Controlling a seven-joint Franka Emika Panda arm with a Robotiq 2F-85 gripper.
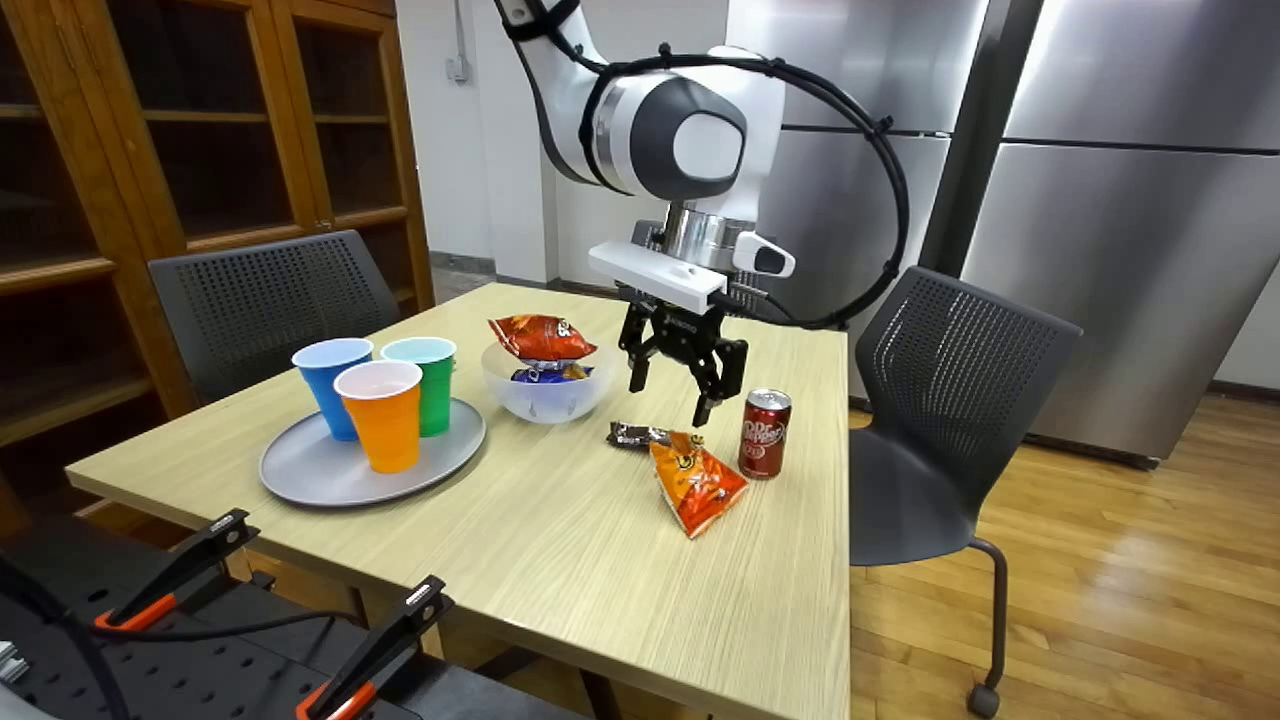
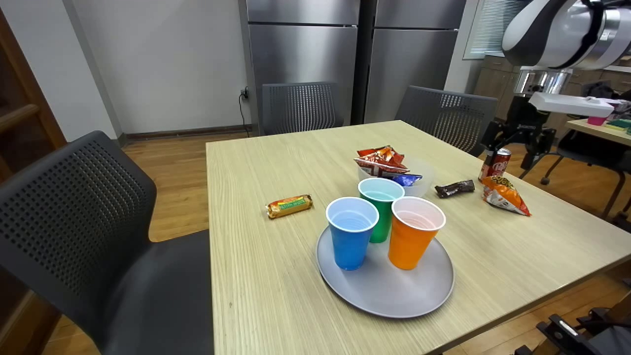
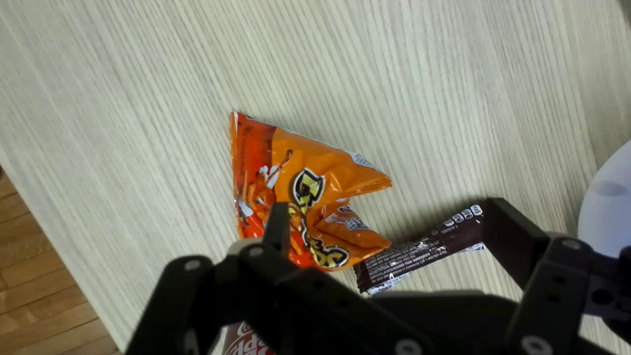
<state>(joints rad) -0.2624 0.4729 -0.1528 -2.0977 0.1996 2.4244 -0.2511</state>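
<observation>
I see tool [image 1: 670, 398] above edge of orange bag [image 3: 305, 187], fingers apart, holding nothing. Dark bar [image 3: 424, 251] below, just beside bag; long axis points away from bag, roughly finger to finger.

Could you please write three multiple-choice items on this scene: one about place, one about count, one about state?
1. Where is the dark red cylindrical metal can?
A) in the round plastic bowl
B) on the floor
C) on the pale wood-grain table

2. How many bright, tapered plastic cups are on the round grey plate?
A) two
B) three
C) four

3. How do the angular black fingers stand?
A) fully shut
B) open, holding nothing
C) shut on the can

1 C: both exterior views show it upright there.
2 B: blue cup, green cup, orange cup.
3 B: the wrist view shows a wide gap between them.
</observation>
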